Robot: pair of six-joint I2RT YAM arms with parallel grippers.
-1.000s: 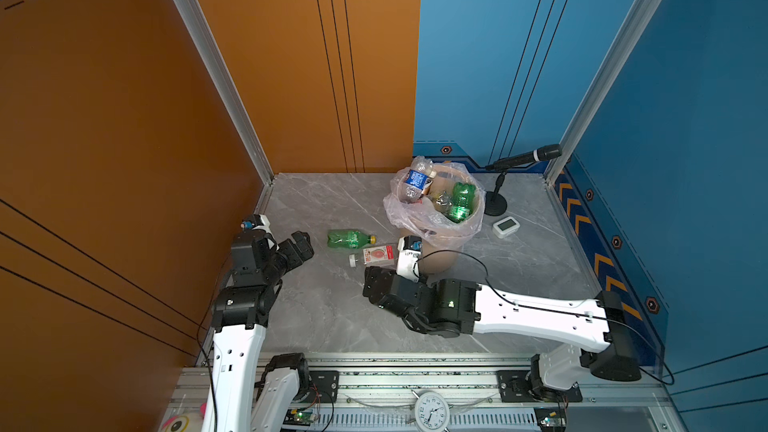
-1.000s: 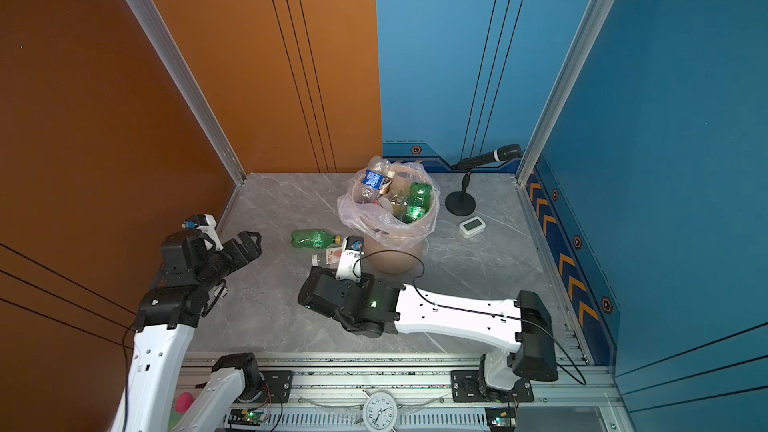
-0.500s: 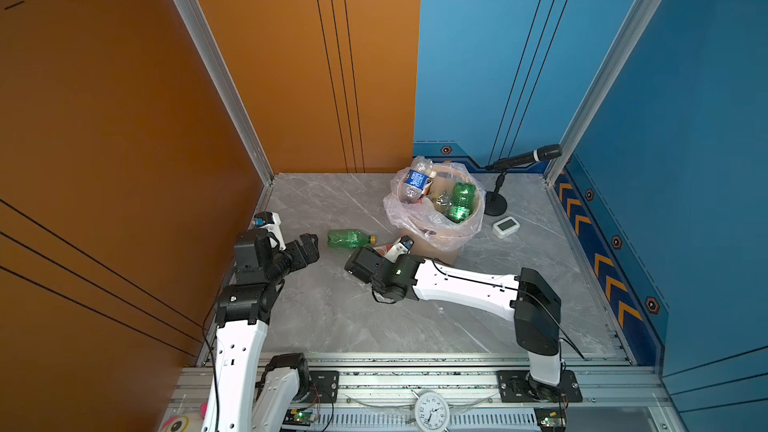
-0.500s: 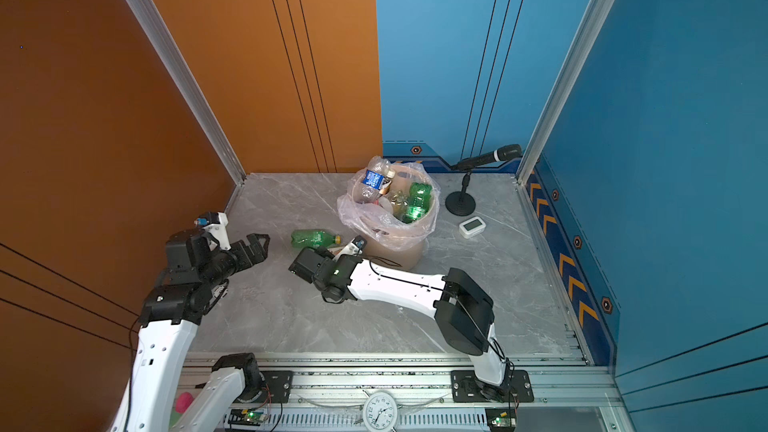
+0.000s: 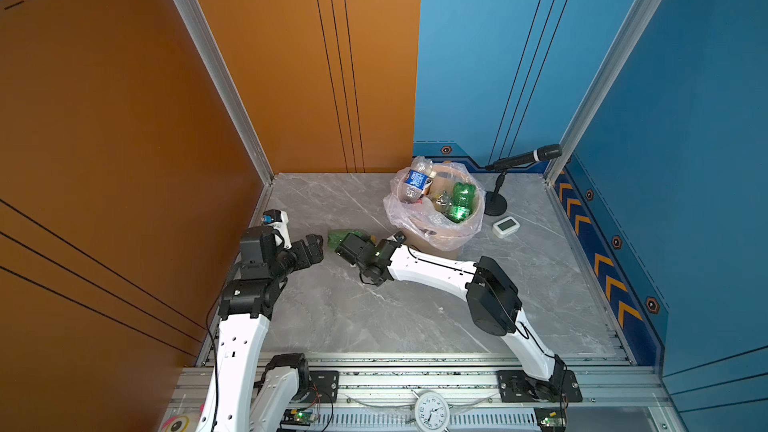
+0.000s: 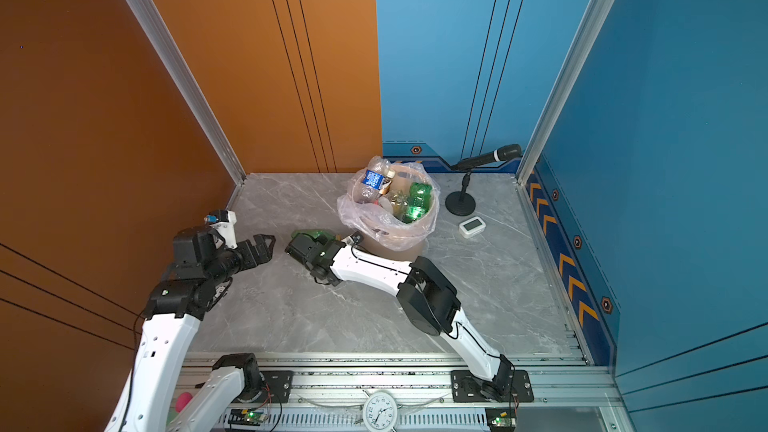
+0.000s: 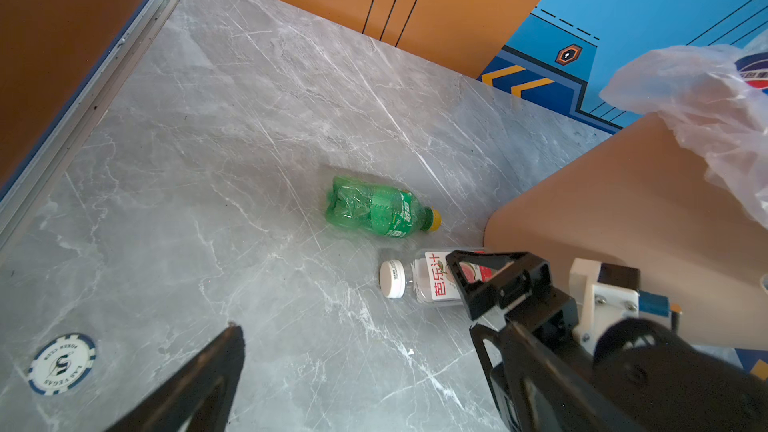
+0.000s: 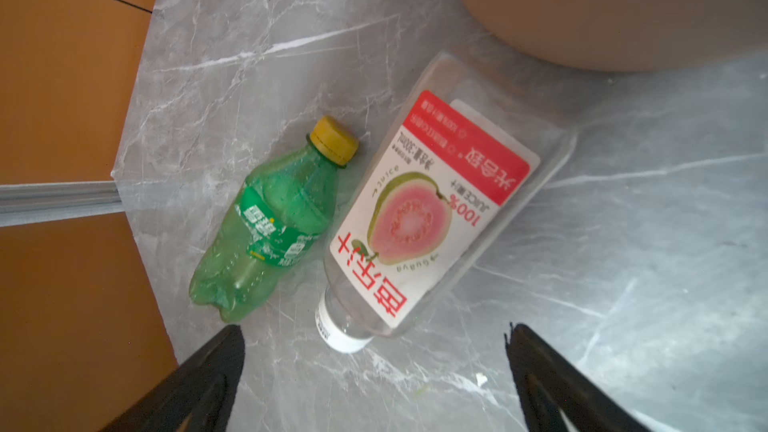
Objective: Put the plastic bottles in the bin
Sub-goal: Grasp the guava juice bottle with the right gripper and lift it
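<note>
On the grey marble-look tabletop (image 5: 374,317) I see a black microphone (image 5: 524,157) on a short round-based stand at the far right. A small white square-screened gadget (image 5: 506,226) sits just beside it. A blue-and-white poker chip (image 7: 62,363) lies flat, and a round white analogue clock (image 5: 432,411) sits at the front rail.

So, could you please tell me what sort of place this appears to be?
Probably a purpose-built robot test booth rather than a real room: orange panels and blue panels wall in a small marble-look tabletop, an aluminium mounting rail runs along its front edge, and a microphone stands nearby.
</note>
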